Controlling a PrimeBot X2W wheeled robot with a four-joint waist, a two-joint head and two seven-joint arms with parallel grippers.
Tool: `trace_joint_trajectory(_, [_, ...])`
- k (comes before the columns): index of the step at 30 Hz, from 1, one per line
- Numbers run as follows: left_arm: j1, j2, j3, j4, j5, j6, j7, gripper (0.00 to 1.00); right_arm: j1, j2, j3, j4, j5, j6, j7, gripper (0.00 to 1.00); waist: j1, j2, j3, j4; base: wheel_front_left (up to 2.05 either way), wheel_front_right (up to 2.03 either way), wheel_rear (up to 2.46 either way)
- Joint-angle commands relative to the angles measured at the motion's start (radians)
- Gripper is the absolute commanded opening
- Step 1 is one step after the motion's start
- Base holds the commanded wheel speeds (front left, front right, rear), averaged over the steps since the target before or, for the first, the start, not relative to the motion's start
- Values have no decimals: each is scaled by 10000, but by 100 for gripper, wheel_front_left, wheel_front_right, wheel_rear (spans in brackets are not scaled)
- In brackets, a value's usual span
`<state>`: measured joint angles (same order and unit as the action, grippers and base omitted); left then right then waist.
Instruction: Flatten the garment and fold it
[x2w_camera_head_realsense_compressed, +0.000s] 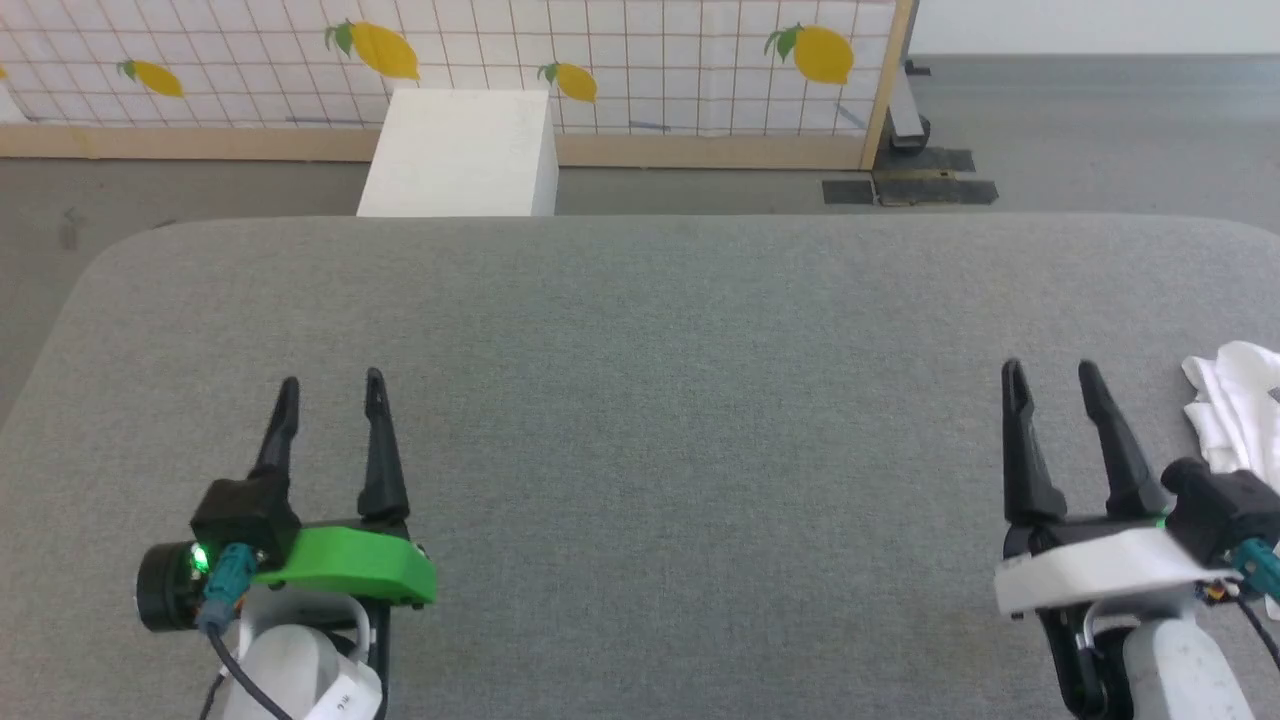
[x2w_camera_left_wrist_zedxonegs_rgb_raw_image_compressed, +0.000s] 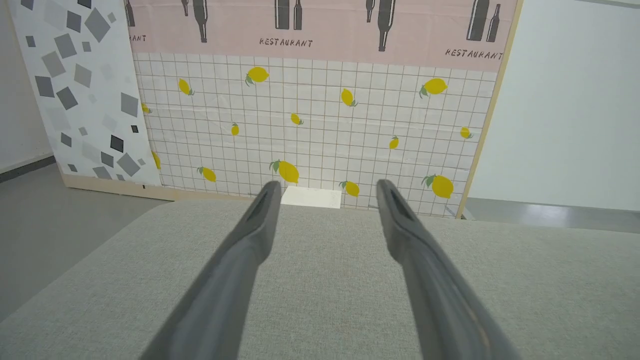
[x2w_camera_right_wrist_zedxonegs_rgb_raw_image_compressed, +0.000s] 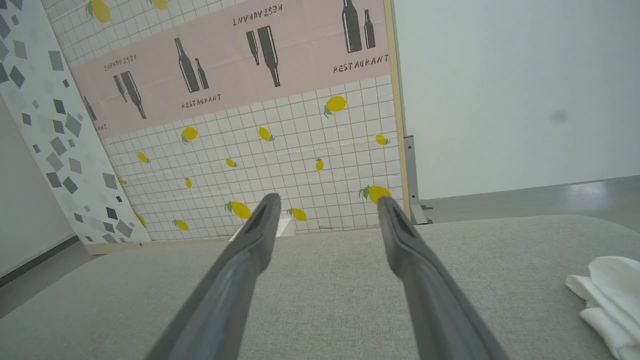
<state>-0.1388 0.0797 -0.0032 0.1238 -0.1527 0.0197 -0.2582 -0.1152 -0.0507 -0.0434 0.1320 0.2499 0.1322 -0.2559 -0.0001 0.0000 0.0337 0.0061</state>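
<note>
Garment (x2w_camera_head_realsense_compressed: 1235, 405) is in neither of my grips. My right gripper (x2w_camera_head_realsense_compressed: 1050, 368) has its two dark fingers spread wide with nothing between them, well up over the grey padded table (x2w_camera_head_realsense_compressed: 640, 350). My left gripper (x2w_camera_head_realsense_compressed: 332, 382) stands the same way, wide and empty, well apart toward the table's other side. In the right wrist view the fingers point across bare cloth toward the far edge. The garment lies just beside that gripper, on its right, a bunched white heap on the table near the right edge, partly cut off by the picture's border. I cannot make out sleeves or seams in it. Beyond the table a white box (x2w_camera_head_realsense_compressed: 460, 150) stands on the floor, and behind it a screen printed with lemons (x2w_camera_head_realsense_compressed: 650, 60).

By my judgement nothing of the task is done yet: the garment is crumpled, neither spread nor folded. What is left for me is to take hold of it, bring it toward the middle, pull it flat, and then make the folds.
</note>
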Motion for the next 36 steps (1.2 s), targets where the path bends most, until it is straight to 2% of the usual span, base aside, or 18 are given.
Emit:
trace_joint_trajectory(1, [130,-70,-59,105,-10,28,-35,100,233,3,11,77,-51,-15,-51,100,1,0,-120,102,0,0,0])
trace_joint_trajectory(16, [395,-172,-458,1044,-183,-177,-35,100,682,4,477,991,-277,-15,41,100,1,0,-176,68,0,0,0])
trace_joint_trajectory(31, [440,-123,-551,1377,-28,-252,-36,100,634,5,731,1323,-117,-15,138,100,1,0,-253,51,0,0,0])
trace_joint_trajectory(32, [353,-140,-561,1346,-7,-198,4,0,564,0,721,1300,-176,0,107,0,1,0,-255,50,0,0,0])
trace_joint_trajectory(36, [354,-144,-563,1332,-2,-196,24,0,566,0,712,1292,-184,0,115,0,1,0,-256,49,0,0,0])
